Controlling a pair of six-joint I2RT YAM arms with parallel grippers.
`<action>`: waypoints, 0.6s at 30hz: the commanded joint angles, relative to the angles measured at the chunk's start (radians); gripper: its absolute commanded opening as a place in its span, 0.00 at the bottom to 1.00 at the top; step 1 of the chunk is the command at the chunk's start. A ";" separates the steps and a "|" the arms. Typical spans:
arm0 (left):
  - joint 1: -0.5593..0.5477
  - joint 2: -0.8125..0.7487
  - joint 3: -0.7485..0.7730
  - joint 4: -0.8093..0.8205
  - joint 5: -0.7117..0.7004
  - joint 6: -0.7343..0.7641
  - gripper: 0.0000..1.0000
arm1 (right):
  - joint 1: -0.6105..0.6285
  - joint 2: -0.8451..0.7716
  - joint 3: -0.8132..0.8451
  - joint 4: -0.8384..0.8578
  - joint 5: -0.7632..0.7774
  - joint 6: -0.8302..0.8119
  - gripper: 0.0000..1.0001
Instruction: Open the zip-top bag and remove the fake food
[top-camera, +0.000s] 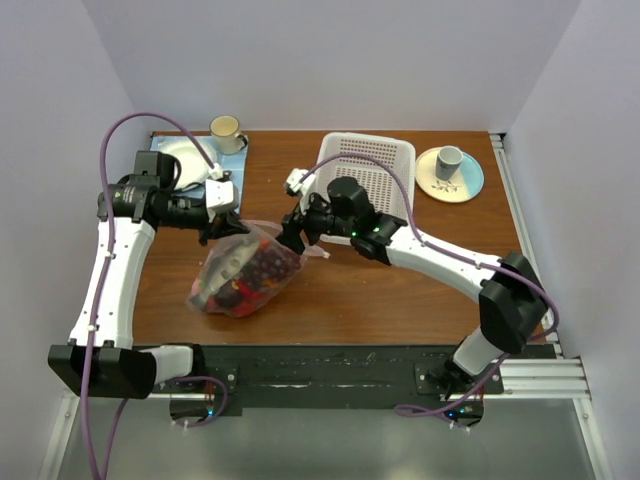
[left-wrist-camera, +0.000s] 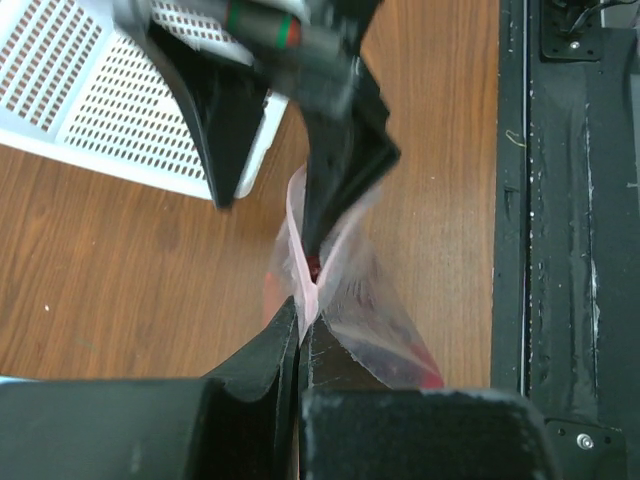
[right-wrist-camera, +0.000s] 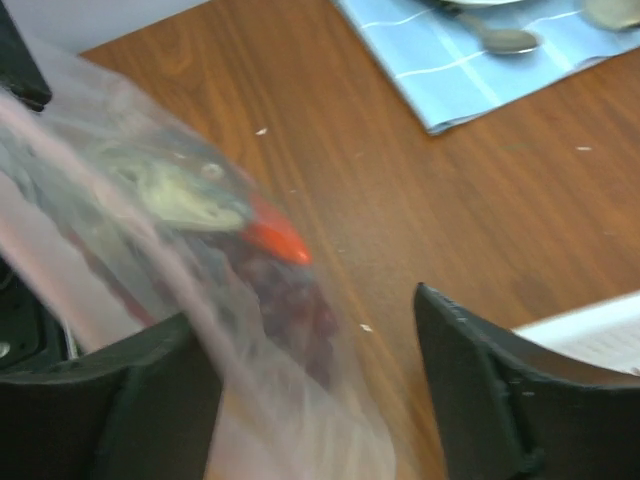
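The clear zip-top bag (top-camera: 245, 268) hangs from my left gripper over the wooden table between my two grippers, its top edge lifted. The fake food (top-camera: 240, 285) is inside it: red, orange and dark purple pieces. My left gripper (top-camera: 213, 232) is shut on the pink zip strip (left-wrist-camera: 303, 290) at the bag's top left; its jaws are pressed together in the left wrist view (left-wrist-camera: 302, 325). My right gripper (top-camera: 293, 238) is at the bag's top right with its jaws wide open. In the right wrist view (right-wrist-camera: 302, 310) the bag (right-wrist-camera: 150, 200) drapes against the left finger, with an orange-red piece (right-wrist-camera: 275, 236) and dark grapes (right-wrist-camera: 295, 305) showing through.
A white perforated basket (top-camera: 375, 170) stands at the back behind the right gripper. A plate with a cup (top-camera: 450, 172) sits at the back right. A blue cloth (right-wrist-camera: 480, 60) with a plate, spoon and cup (top-camera: 228, 130) lies at the back left. A black rail (left-wrist-camera: 570, 200) runs along the near edge.
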 joint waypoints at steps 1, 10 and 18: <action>-0.026 -0.031 0.004 0.095 0.061 -0.077 0.00 | 0.021 0.034 0.059 0.079 -0.081 0.058 0.65; 0.022 -0.027 -0.136 0.429 0.022 -0.363 0.31 | 0.022 0.062 0.203 0.003 -0.020 0.116 0.00; 0.240 0.001 -0.263 0.459 0.107 -0.287 0.40 | 0.001 0.010 0.162 -0.094 0.147 0.118 0.00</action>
